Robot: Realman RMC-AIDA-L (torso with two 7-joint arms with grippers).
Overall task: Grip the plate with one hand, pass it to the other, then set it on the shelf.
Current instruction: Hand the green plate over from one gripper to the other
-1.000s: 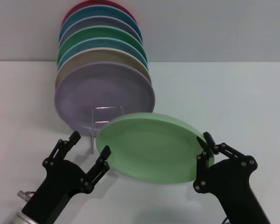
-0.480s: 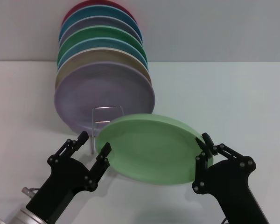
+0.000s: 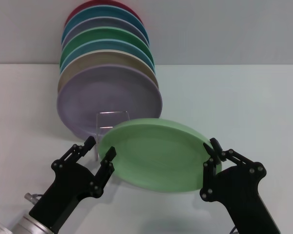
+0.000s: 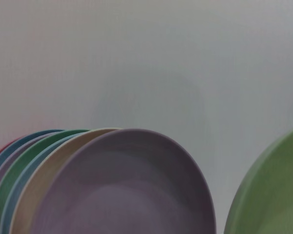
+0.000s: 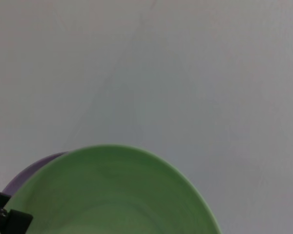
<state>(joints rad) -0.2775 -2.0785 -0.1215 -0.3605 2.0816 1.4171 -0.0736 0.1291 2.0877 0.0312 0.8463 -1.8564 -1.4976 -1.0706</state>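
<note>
The light green plate [image 3: 154, 155] hangs tilted above the table in the head view. My right gripper [image 3: 211, 156] is shut on its right rim and holds it up. My left gripper [image 3: 100, 148] is open at the plate's left rim, with one finger in front of the plate and the other to its left. The wire shelf [image 3: 112, 113] stands just behind the plate, with its upright loop showing. The plate also shows in the left wrist view [image 4: 273, 195] and the right wrist view [image 5: 112, 195].
A lavender plate [image 3: 107, 100] leans in the rack in front of a row of several coloured plates [image 3: 105, 41]. The white table [image 3: 244, 107] stretches to the right of the rack. The lavender plate also shows in the lower part of the left wrist view [image 4: 122, 190].
My left gripper has partly closed at the plate's left rim. The plate is still in my right gripper.
</note>
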